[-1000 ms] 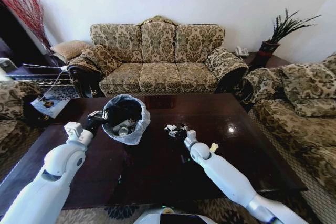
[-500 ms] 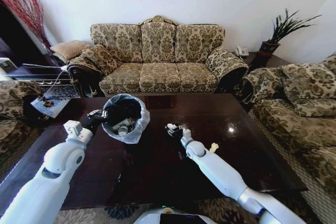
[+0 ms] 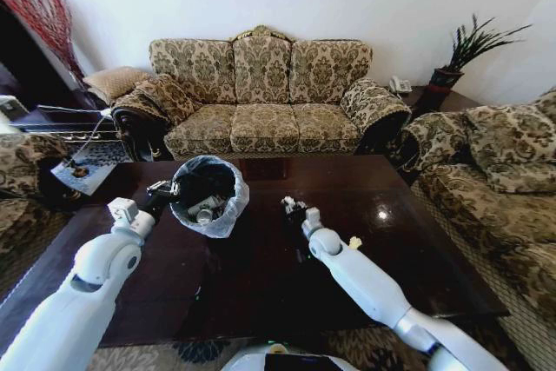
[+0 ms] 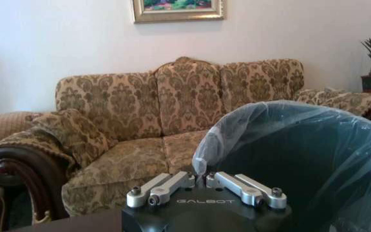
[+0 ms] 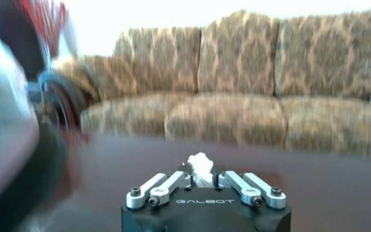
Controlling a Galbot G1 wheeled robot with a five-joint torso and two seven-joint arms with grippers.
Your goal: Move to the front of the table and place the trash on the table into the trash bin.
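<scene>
One white crumpled paper bit (image 5: 200, 163) sits between the jaws of the right gripper (image 3: 291, 208), which are clenched on it; in the right wrist view the paper projects just beyond the two fingertips; in the head view it is visible at the fingertips, and the gripper stands above the table (image 3: 417, 258) near its centre, to the right of the trash bin (image 3: 228, 215) and apart from it. One yellowish paper bit (image 3: 354, 241) lies on the table top just beside the right forearm. One trash bin stands on the left half of the table; its translucent bag is folded over the rim; several litter items (image 3: 205, 210) lie inside it, their count and kind hard to tell. The left gripper (image 3: 165, 188) is at the bin's left rim, its two fingers closed on the edge of the bag (image 4: 202, 159); the left wrist view cuts off the lower bin. One patterned sofa (image 3: 261, 97) stands behind the table; one armchair (image 3: 504, 154) on the right is cut off by the frame edge; one potted plant (image 3: 460, 54) stands in the far right corner.
</scene>
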